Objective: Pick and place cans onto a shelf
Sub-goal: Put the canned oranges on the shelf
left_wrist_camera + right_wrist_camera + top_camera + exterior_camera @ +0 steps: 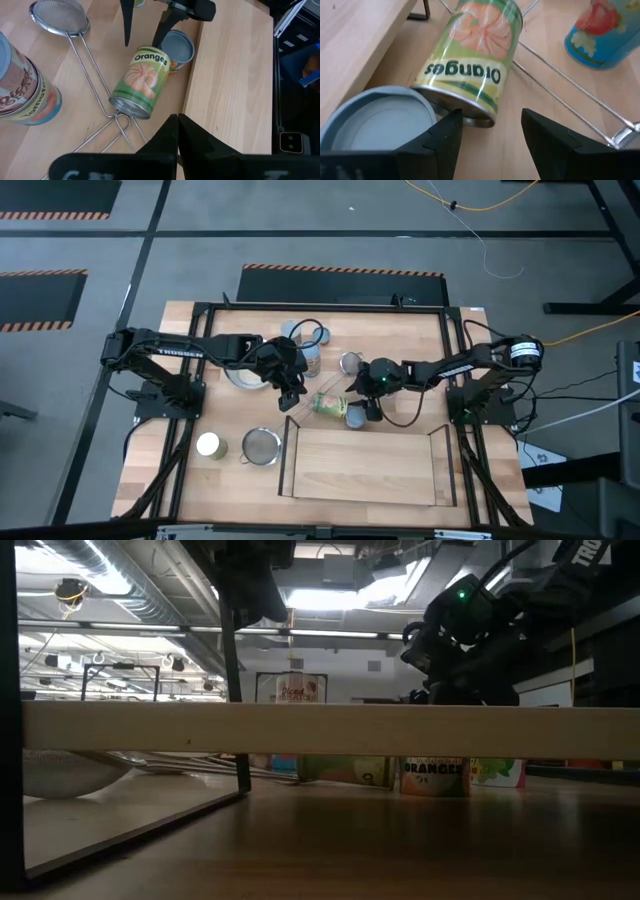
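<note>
The oranges can lies on its side on the tabletop, just behind the shelf. Your right hand, fingers apart, faces its end; your left hand hovers nearby, fingers together. Step: approach. Next, straddle the can and close.
</note>
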